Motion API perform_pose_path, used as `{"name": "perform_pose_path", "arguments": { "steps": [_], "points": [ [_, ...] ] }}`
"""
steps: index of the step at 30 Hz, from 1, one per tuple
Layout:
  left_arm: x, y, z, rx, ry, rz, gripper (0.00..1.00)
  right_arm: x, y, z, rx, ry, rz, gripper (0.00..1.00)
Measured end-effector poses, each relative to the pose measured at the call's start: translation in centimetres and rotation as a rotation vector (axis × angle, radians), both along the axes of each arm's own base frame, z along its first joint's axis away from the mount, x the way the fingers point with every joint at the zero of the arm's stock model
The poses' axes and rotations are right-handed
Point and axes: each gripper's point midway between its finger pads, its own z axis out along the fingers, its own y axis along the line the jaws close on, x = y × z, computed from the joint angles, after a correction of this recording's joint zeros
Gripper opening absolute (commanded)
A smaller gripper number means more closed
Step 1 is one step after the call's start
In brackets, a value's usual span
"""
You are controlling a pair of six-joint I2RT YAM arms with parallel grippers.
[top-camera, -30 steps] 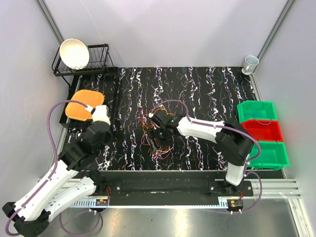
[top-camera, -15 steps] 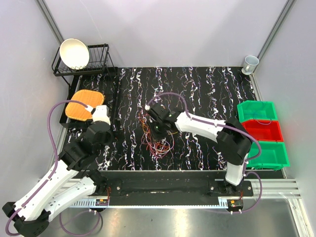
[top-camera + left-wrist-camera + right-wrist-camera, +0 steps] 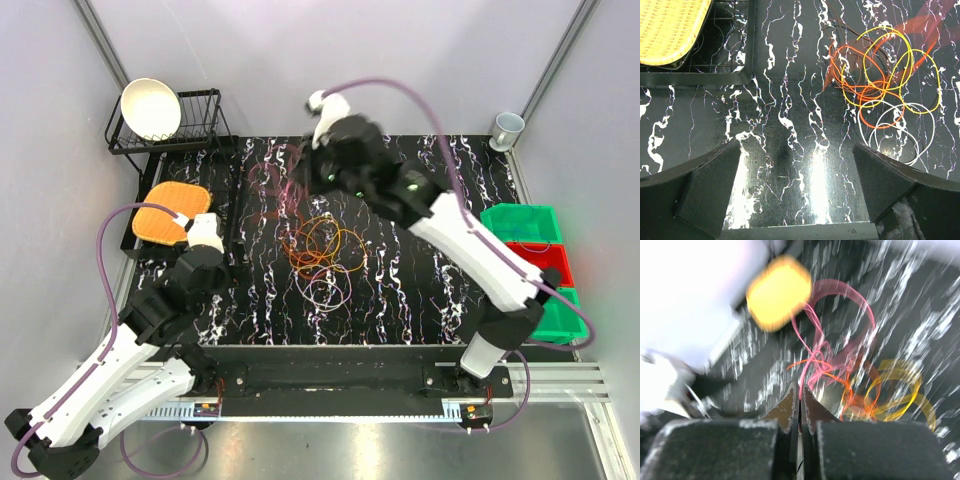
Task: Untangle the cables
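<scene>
Cables (image 3: 322, 250) sat mid-table as loose orange, yellow and white loops; one red strand (image 3: 812, 355) ran up to the right gripper (image 3: 800, 390), clenched on it near the far edge. Left gripper (image 3: 796, 150) gaped wide, holding nothing. Table (image 3: 420, 290) was black with white veining, walls (image 3: 350, 60) pale grey, rack (image 3: 200, 130) at far-left corner, bins (image 3: 520, 225) along right edge

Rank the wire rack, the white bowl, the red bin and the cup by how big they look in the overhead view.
1. Wire rack
2. Red bin and white bowl: too alike to rank
3. Cup
</scene>
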Motion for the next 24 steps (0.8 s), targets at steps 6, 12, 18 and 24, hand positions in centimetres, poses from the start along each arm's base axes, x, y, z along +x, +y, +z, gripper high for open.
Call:
{"name": "perform_pose_path", "arguments": {
  "steps": [6,12,18,24],
  "points": [
    [0.0,0.0,0.0,0.001,0.001,0.000,0.99,0.5,-5.1,12.0,0.131,-0.277,-0.139,0.00],
    [0.0,0.0,-0.1,0.003,0.003,0.000,0.99,1.4,-8.2,15.7,0.126,-0.400,-0.249,0.00],
    [0.1,-0.1,-0.2,0.006,0.010,-0.004,0.99,4.1,-9.4,14.5,0.037,-0.411,-0.351,0.00],
    [0.2,-1.8,-0.3,-0.040,0.020,-0.063,0.99,4.0,-11.2,18.8,0.110,-0.483,-0.395,0.00]
  ]
}}
